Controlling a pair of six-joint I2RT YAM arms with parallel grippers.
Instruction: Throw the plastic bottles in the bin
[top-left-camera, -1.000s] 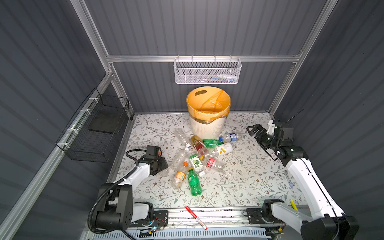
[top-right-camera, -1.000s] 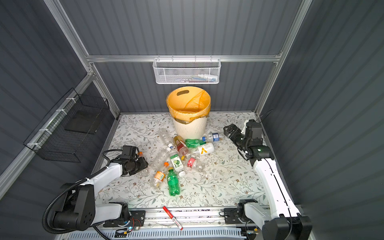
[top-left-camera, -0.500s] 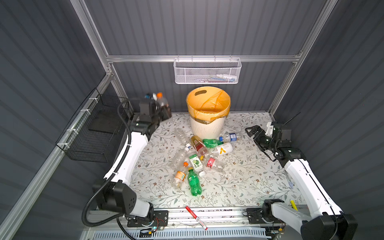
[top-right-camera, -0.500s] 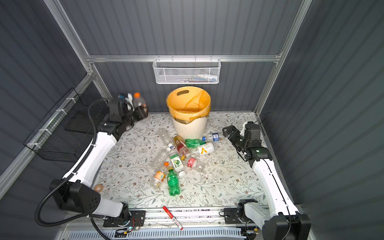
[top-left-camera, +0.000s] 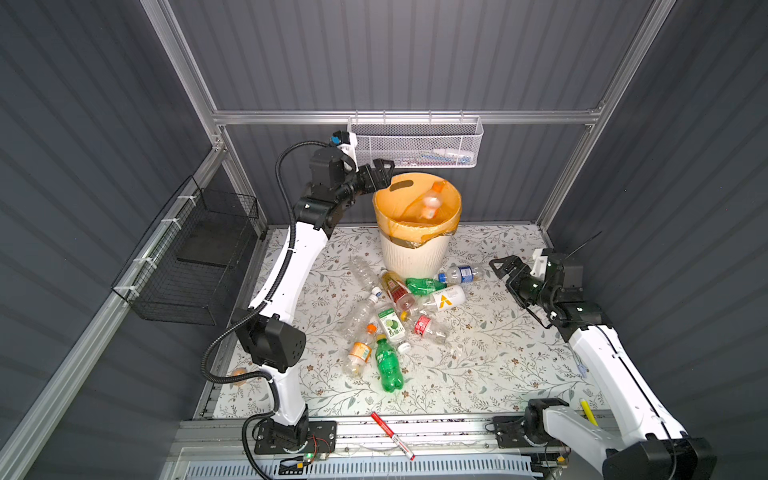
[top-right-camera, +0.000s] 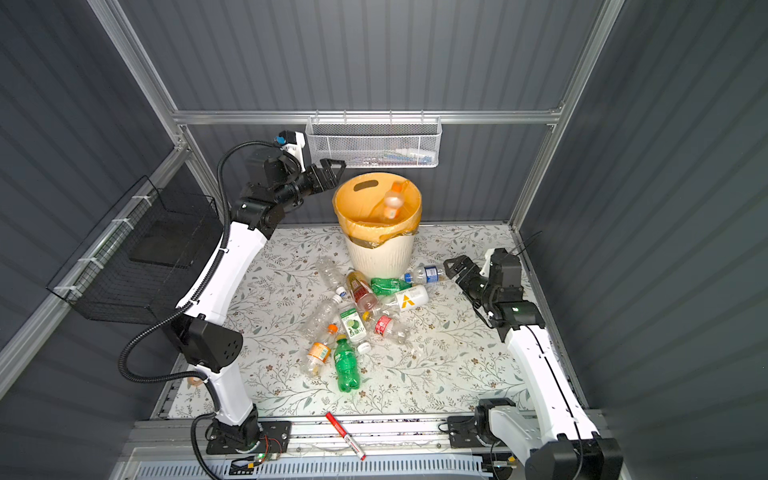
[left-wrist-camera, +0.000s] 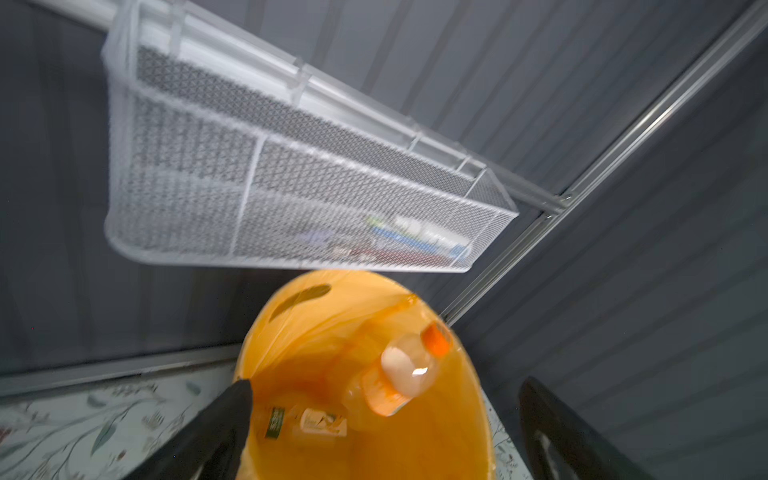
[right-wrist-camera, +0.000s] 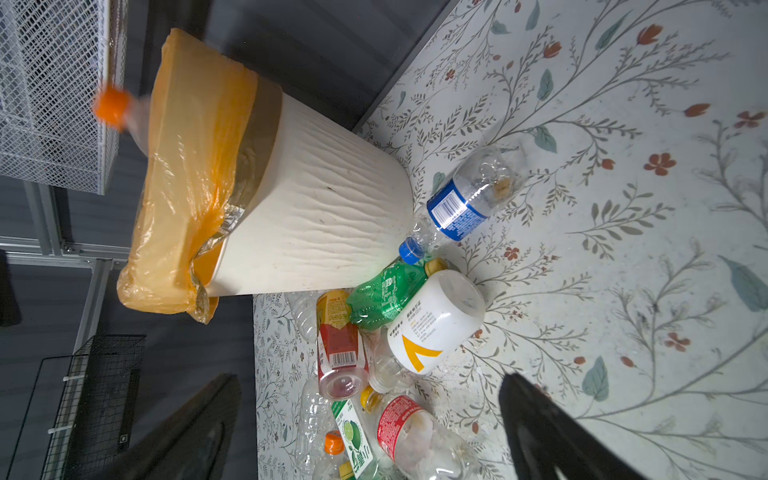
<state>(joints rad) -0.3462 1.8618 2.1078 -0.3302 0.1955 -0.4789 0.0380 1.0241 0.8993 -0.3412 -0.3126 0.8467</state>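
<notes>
grey ribbed walls (top-left-camera: 415, 54), floral mat (top-left-camera: 478, 374) littered with plastic bottles (top-left-camera: 390, 328). your left gripper (top-left-camera: 384, 174) gapes empty by the bin (top-left-camera: 415, 257), orange-capped bottle (top-left-camera: 430, 203) mid-air over it; right gripper (top-left-camera: 503, 275) spread wide, empty.

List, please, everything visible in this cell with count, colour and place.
bin: one, cream, orange liner, back of the floral mat.
bottle with orange cap: one, clear, blurred at the bin's mouth, unheld.
bottle inside the bin: one, green-and-white label.
bottles on the mat: about ten, clear, green or white, heaped before the bin.
marker: one, red, on the front rail.
yellow pen: one, mat's front right corner.
mesh basket: one, white, hung above the bin.
wire basket: one, black, hung at left.
left gripper: black, open, empty, beside the bin's rim.
right gripper: black, open, empty, right of the heap.
</notes>
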